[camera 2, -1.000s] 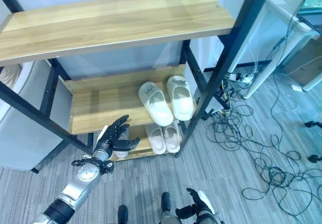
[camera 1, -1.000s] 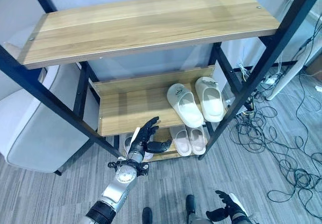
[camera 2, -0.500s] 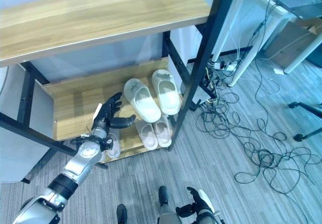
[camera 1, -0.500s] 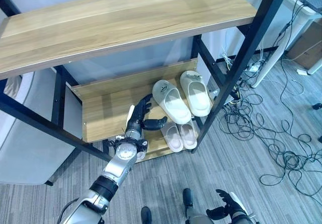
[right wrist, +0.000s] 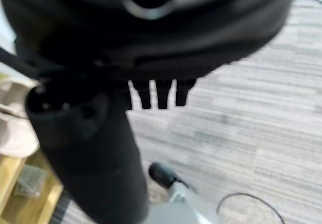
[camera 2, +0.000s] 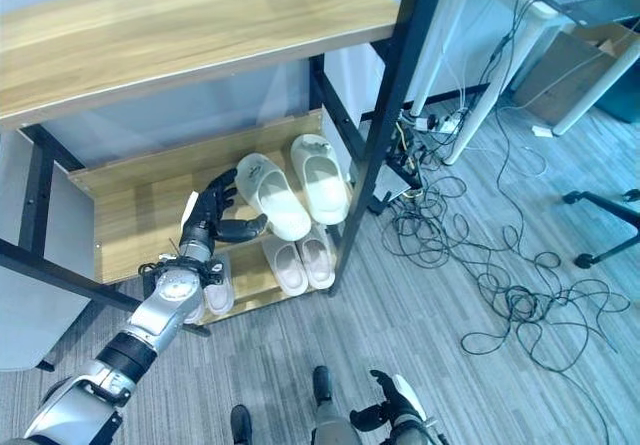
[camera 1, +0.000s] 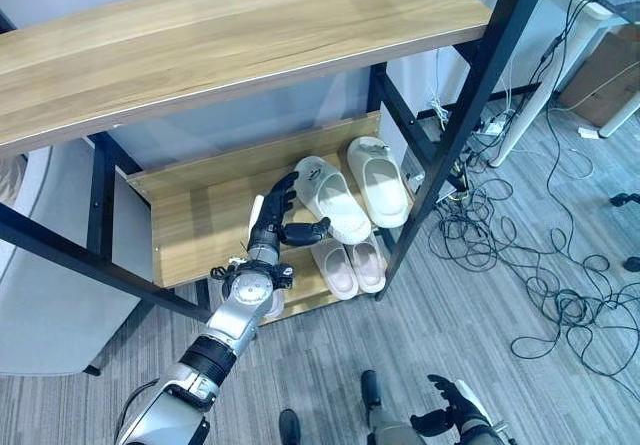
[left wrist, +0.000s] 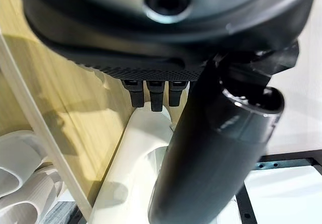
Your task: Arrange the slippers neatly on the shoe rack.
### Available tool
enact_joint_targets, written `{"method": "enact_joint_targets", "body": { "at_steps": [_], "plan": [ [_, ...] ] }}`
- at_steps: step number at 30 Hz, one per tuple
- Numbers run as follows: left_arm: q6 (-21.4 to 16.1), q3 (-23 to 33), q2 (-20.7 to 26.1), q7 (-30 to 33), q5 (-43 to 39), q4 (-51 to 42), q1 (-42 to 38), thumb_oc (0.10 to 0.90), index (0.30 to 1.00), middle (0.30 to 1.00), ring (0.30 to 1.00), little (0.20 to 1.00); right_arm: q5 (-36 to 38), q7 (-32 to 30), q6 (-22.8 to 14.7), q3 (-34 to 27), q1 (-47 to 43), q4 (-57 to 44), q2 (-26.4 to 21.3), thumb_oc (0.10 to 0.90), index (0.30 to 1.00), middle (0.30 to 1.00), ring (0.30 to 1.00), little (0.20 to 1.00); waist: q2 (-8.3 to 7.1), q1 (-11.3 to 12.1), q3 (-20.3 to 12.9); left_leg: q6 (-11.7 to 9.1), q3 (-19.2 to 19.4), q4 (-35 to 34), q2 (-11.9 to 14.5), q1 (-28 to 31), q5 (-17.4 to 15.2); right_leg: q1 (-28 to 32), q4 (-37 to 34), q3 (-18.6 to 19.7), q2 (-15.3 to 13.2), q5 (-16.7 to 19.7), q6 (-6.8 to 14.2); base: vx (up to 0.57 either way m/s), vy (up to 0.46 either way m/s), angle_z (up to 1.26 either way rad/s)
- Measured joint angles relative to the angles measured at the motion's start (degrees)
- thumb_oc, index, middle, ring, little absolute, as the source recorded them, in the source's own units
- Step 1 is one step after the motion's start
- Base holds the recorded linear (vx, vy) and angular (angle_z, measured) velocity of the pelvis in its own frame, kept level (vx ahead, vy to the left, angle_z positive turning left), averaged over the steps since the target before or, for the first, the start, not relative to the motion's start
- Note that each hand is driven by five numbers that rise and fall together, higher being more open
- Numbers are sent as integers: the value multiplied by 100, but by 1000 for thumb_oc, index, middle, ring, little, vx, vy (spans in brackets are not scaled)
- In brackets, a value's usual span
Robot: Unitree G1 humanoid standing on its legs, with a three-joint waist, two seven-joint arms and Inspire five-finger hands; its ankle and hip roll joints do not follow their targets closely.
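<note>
Lower shelf pair (camera 1: 349, 266): I see their heels sticking out from under the middle shelf (camera 1: 200, 225) at frame centre.
Slipper by left hand (camera 1: 272, 227): mostly in plain view beside my fingers.
Right hand (camera 1: 447, 412): cut by the bottom edge.
Top shelf (camera 1: 200, 35): cropped at upper left.

Just right of the left hand (camera 1: 277, 227), two slippers (camera 1: 330, 199) lie side by side on the middle shelf (camera 1: 205, 225); another pair (camera 1: 350, 266) lies below it (lowest shelf).
</note>
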Motion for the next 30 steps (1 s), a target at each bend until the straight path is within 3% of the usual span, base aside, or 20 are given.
{"method": "enact_joint_targets", "body": {
  "at_steps": [30],
  "plan": [
    [-1,-12,233,272,18,606,-985,800,900,900,900,900,67,8,-43,94,-6,-234,-22,800,900,900,900,900,-88,-161,74,-16,337,0,63,-304,-30,-487,1,314,128,61,16,12,-12,-6]
  ]
}}
